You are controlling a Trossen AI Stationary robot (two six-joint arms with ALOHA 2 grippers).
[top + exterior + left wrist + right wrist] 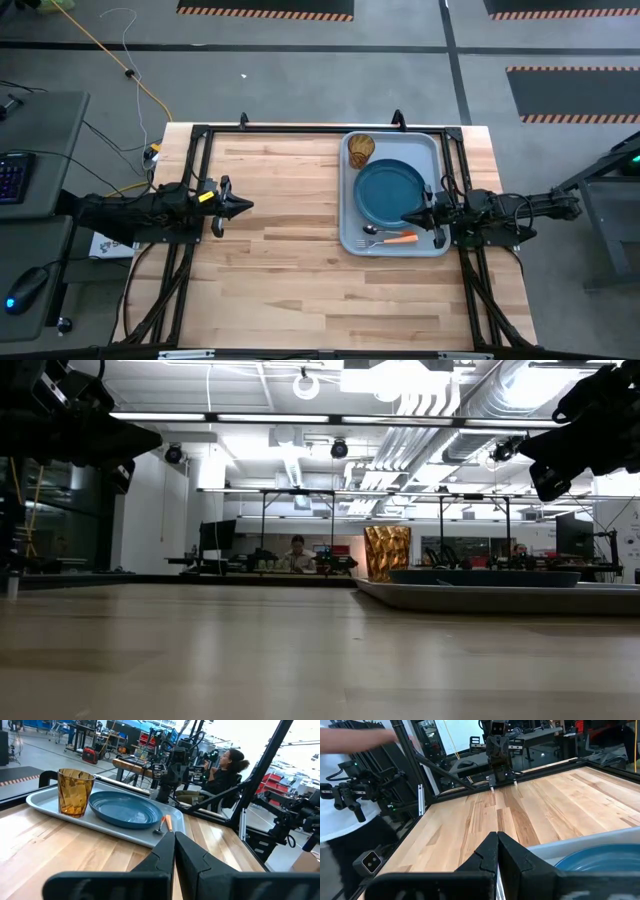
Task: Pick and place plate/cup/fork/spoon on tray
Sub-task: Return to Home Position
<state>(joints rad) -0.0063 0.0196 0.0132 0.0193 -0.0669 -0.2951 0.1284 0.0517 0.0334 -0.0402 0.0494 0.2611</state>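
Note:
The light blue-grey tray [437, 160] lies at the table's right side. On it rest the dark blue plate [391, 192], the amber cup [361, 150] upright at its far left corner, and the fork [378, 244] and spoon [400, 238] along its near edge. They also show in the left wrist view: tray [45, 802], plate [125, 809], cup [75, 791]. My left gripper [248, 207] is shut and empty above the table's left part. My right gripper [406, 218] is shut and empty above the tray's right edge, over the plate's rim [600, 860].
Bare wooden table top [290, 250] spreads between the arms and toward the near edge. A black frame [320, 128] runs along the table's far and side edges. People sit in the room behind the table [225, 770].

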